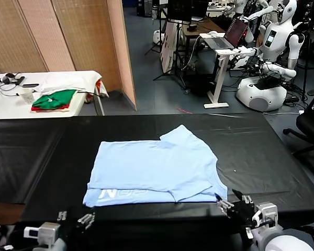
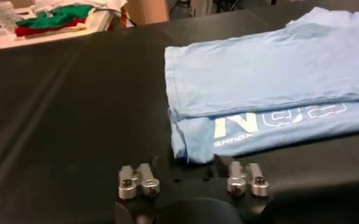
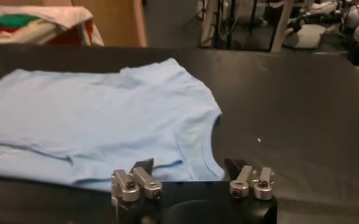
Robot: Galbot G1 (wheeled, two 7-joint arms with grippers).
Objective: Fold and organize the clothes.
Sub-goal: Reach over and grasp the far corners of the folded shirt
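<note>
The pale sky-blue T-shirt lies flat in the middle of the black table. Its near part is folded over, and a strip with white lettering shows along the front edge. My left gripper sits open at the table's front edge, just short of the shirt's front left corner. My right gripper is open beside the front right corner, near the neckline. Nothing is between the fingers of either gripper. The shirt fills the right part of the left wrist view and the left part of the right wrist view.
A white side table at the back left holds green-and-red folded garments and a white cloth. A folding screen stands behind it. Other robots and a laptop stand are at the back right, with a chair to the right.
</note>
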